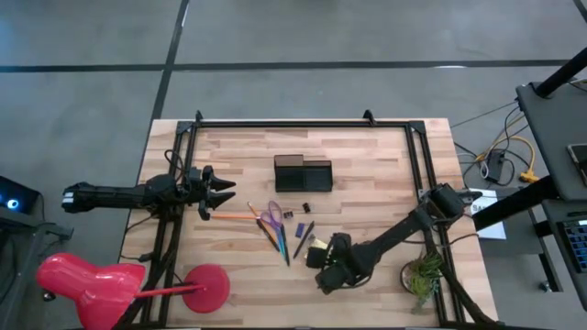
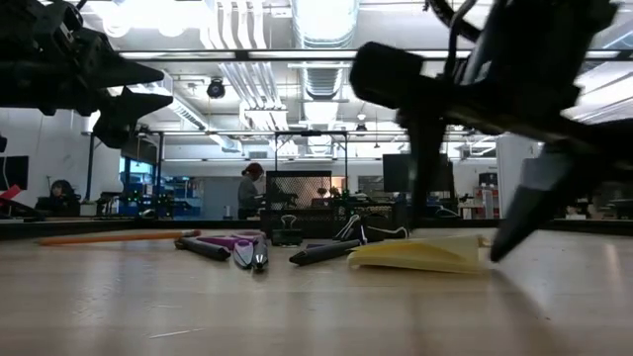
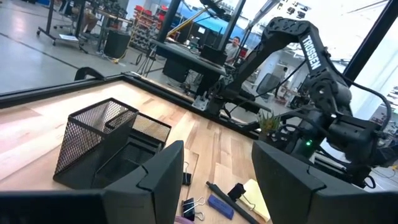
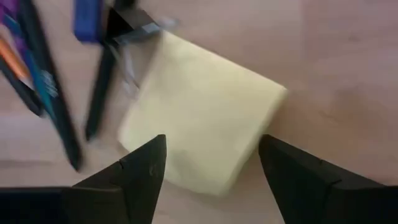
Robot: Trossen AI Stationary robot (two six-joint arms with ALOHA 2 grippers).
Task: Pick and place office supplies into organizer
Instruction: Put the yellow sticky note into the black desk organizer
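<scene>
The yellow sticky-note pad [image 4: 202, 134] lies flat on the wood table, just right of the other supplies. My right gripper [image 4: 211, 140] points steeply down over the pad, open, with one finger on either side of it and no touch showing. In the high view the gripper [image 1: 321, 258] is at the pad's near edge [image 1: 318, 245]. To the left lie the orange pencil [image 1: 234, 215], purple scissors [image 1: 271, 218], pens [image 1: 280, 240] and small clips [image 1: 287, 214]. The black mesh organizer [image 1: 303, 172] stands farther back. My left gripper [image 1: 225, 192] waits open and level at the table's left.
A black frame rail [image 1: 303, 122] runs round the table. A pink lamp-like object [image 1: 92, 280] sits at the near left corner and a small plant [image 1: 422, 275] at the near right. A person [image 2: 252, 193] stands far off in the room.
</scene>
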